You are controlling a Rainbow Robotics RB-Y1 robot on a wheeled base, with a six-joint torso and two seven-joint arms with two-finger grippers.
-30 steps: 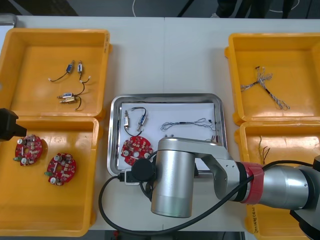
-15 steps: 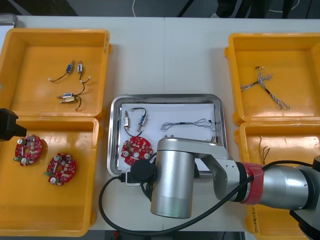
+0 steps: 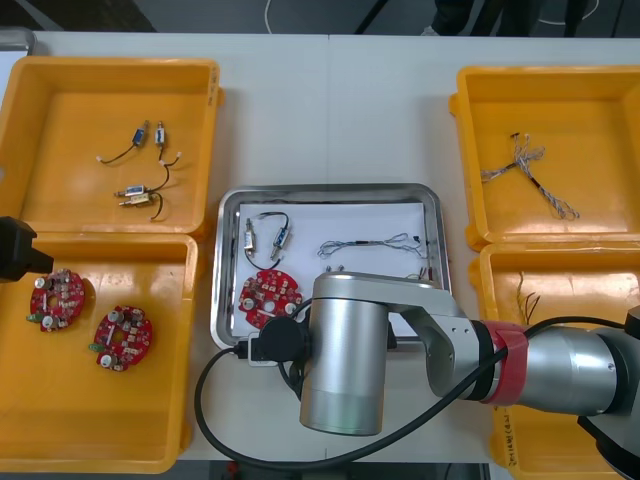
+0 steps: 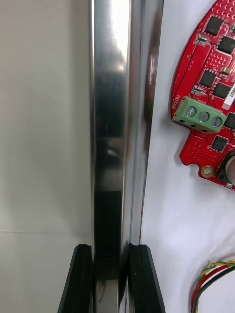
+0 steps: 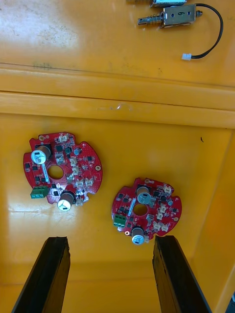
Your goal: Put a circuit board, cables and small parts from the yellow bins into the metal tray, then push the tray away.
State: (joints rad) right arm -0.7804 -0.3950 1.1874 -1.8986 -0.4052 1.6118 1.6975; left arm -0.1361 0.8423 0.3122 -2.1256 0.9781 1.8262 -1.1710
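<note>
The metal tray lies mid-table, white inside, holding a red circuit board, small metal parts on a black cable, and a twisted blue and white cable. My right arm covers the tray's near edge. In the right wrist view my right gripper is shut on the tray's shiny rim, one finger on each side, with the board and a red and yellow cable just inside. My left gripper hangs open above two circuit boards in the near left bin.
Yellow bins stand at both sides of the tray. The far left bin holds small metal parts, the far right bin a twisted cable, and the near right bin thin cables. Bare table lies beyond the tray.
My right gripper's fingers have closed onto the tray's near rim. The tray and its contents have slid a little away from me. The left arm has not moved.
</note>
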